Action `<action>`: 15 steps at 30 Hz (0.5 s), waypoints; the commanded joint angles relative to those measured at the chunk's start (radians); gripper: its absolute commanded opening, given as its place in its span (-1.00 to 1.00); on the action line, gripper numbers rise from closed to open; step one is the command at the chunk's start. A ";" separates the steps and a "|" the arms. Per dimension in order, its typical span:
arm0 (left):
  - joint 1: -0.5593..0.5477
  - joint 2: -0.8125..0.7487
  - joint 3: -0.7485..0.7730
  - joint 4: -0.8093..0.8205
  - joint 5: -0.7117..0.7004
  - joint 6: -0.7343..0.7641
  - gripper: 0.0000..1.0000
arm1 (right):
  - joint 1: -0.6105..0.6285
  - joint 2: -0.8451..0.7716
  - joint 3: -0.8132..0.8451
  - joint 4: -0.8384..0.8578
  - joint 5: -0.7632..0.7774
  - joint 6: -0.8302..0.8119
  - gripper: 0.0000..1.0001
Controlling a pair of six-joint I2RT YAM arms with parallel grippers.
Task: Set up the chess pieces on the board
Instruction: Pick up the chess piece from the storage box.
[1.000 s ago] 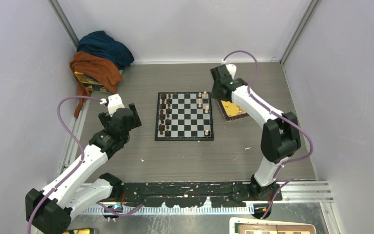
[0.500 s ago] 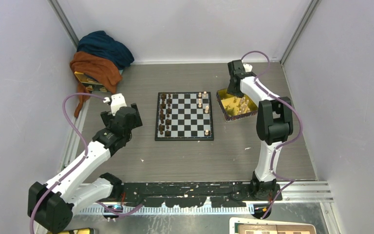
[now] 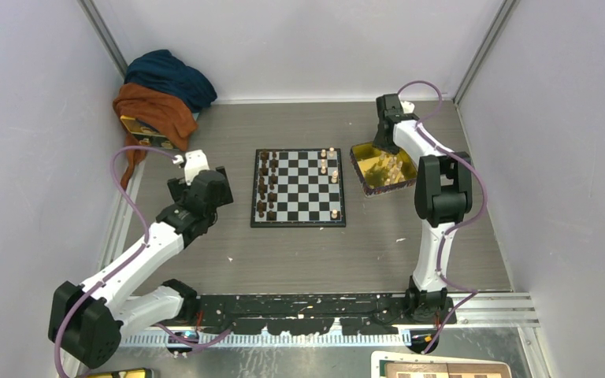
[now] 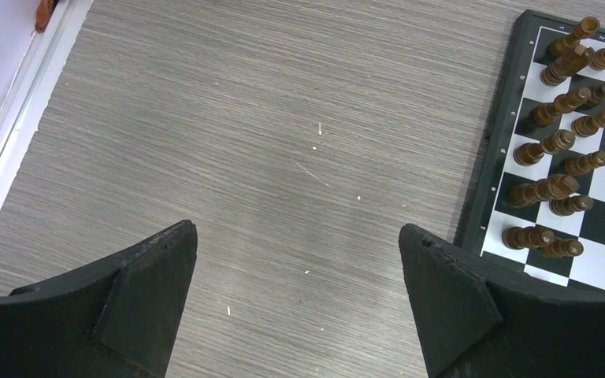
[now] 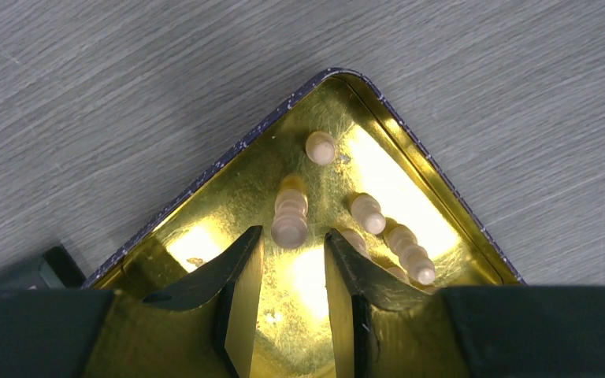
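Observation:
The board lies mid-table. Dark brown pieces fill its left two files. Several light-tan chess pieces stand along its right side. More tan pieces are in the shiny yellow tray to the right of the board. My right gripper hangs low over the tray. It is narrowly open, with the end of one standing tan piece at its fingertips, ungripped. My left gripper is wide open and empty over bare table left of the board.
A heap of blue and orange cloth over a small box sits in the back left corner. Walls close in the table on three sides. A black rail runs along the front edge. A pale-rimmed brown tray shows at the bottom edge.
My right arm swung from the board's right edge to the far side of the tray and lowered over the tan pieces. My left arm crept slightly toward the board.

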 commanded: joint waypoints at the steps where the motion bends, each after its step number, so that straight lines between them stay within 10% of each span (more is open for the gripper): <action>1: -0.005 0.008 0.041 0.070 -0.025 0.014 0.99 | -0.009 0.016 0.059 0.032 -0.007 -0.018 -0.20; 9: -0.005 0.024 0.040 0.083 -0.027 0.016 0.99 | -0.015 0.049 0.093 0.027 -0.016 -0.029 -0.23; 15: -0.005 0.032 0.043 0.084 -0.028 0.016 0.99 | -0.018 0.049 0.090 0.027 -0.021 -0.034 -0.73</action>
